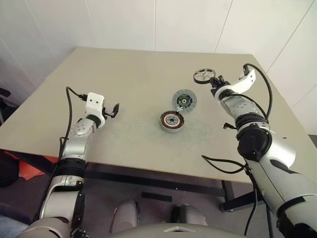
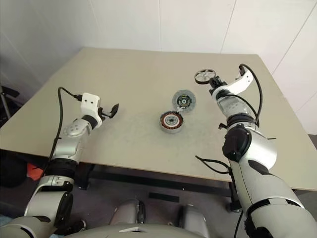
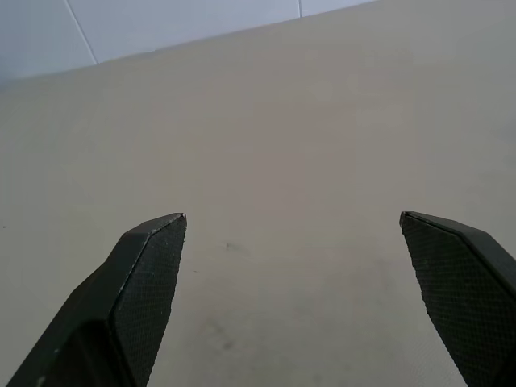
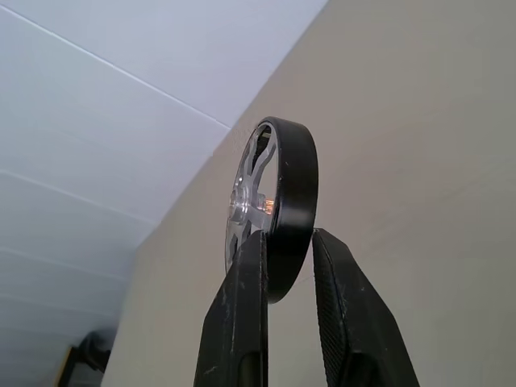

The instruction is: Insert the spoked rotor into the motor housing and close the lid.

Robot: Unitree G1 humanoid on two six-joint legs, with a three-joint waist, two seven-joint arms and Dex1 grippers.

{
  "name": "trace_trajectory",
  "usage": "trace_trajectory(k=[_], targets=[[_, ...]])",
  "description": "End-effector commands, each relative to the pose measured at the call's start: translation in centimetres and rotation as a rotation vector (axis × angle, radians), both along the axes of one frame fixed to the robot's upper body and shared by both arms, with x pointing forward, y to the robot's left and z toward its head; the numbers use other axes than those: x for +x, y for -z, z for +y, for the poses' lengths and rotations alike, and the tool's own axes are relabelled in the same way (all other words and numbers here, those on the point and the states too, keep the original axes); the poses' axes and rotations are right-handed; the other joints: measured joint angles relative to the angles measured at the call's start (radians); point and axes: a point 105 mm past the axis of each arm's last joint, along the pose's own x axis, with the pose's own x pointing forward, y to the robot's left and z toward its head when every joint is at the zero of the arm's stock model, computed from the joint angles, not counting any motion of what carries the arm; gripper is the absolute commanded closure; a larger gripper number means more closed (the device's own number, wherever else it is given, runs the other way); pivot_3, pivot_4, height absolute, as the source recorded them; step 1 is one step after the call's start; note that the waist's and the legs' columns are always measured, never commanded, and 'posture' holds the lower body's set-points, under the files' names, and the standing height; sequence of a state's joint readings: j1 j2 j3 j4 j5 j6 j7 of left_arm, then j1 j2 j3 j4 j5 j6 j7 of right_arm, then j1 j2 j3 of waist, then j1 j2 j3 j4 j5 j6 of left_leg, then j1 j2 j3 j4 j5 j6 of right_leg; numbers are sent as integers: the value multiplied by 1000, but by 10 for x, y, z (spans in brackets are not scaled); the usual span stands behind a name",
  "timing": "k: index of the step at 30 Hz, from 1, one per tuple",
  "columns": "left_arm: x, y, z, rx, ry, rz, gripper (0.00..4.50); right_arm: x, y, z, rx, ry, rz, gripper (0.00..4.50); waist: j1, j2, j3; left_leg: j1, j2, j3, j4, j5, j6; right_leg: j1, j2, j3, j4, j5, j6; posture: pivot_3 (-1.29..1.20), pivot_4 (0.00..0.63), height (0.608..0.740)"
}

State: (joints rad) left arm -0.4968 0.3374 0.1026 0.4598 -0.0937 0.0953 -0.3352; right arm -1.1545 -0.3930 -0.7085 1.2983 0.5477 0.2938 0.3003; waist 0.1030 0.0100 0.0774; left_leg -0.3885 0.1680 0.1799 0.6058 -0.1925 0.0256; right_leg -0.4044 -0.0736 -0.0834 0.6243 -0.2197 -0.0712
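I am holding the spoked rotor [image 1: 203, 75] in my right hand [image 1: 214, 81], the two black fingers [image 4: 242, 314] pressing on its black rim from both sides. In the right wrist view the rotor [image 4: 274, 201] is standing on edge between the fingers, its silver spoked face turned to one side and its lower edge sitting down in the gap between them. I am carrying it clear of the table [image 1: 124, 74], over the far right part of the top. The motor housing [image 1: 172, 121] is lying near the middle of the table, its ring of copper windings facing up around the silver centre. The lid [image 1: 184, 100] is lying open just beyond the housing, toward my right hand, touching its rim, inner face up with the dark centre showing. My left hand [image 1: 115, 110] is hovering over the left part of the table, well apart from the housing, its fingers [image 3: 145, 274] spread wide and gripping nothing.
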Motion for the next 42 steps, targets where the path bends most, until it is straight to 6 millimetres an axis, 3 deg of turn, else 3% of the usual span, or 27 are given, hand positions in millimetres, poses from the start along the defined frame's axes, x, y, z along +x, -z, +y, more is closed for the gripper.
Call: trace_trajectory(k=[1,6,11,14,19,26,31,37,40,42], targets=[[5,-14,-8,8,32,-54,0,0,-56,-2,42,-78,-160,3835,1,0,0,0,0,0,0,0,0,0,0,0,0,0,0,0,0,740],[5,-14,-16,-11,67,-53,0,-27,-73,7,43,-242,-194,3835,8,0,0,-2,0,0,0,0,0,-1,0,-1,-1,0,0,0,0,740],[5,-18,-20,-31,110,-62,0,-86,-73,33,-64,-461,-220,3835,30,0,0,-2,0,0,-1,2,1,-1,0,-1,-1,0,1,0,0,740],[6,-17,-22,-33,126,-56,0,-113,-61,47,-110,-562,-192,3835,33,0,0,0,0,0,-2,1,-2,-1,0,0,-1,0,1,0,0,740],[5,-20,-35,-56,197,-58,0,-132,-37,57,-160,-629,-114,3835,41,0,0,11,-1,0,-8,4,-6,9,0,0,-7,-4,10,0,0,740],[6,-23,-34,-39,203,-66,0,-125,-29,57,-157,-593,-98,3835,45,0,0,11,-2,-1,-11,6,-10,10,0,0,-11,-2,13,0,0,740],[7,-25,-32,-28,194,-71,0,-107,-7,52,-151,-516,-42,3835,45,0,0,9,-2,-1,-12,6,-9,9,0,0,-12,0,9,0,0,740],[5,-24,-33,-23,199,-71,0,-96,11,53,-242,-481,-25,3835,45,0,0,8,-2,-1,-12,6,-9,8,0,0,-12,1,8,0,0,740],[4,-24,-33,-23,199,-70,0,-100,16,51,-319,-507,-54,3835,46,0,0,8,-2,-1,-12,5,-9,8,0,0,-12,1,8,0,0,740],[4,-23,-31,-25,196,-70,0,-109,15,52,-482,-575,-115,3835,49,0,0,8,-3,-1,-12,5,-8,8,0,0,-13,1,8,0,0,740]])
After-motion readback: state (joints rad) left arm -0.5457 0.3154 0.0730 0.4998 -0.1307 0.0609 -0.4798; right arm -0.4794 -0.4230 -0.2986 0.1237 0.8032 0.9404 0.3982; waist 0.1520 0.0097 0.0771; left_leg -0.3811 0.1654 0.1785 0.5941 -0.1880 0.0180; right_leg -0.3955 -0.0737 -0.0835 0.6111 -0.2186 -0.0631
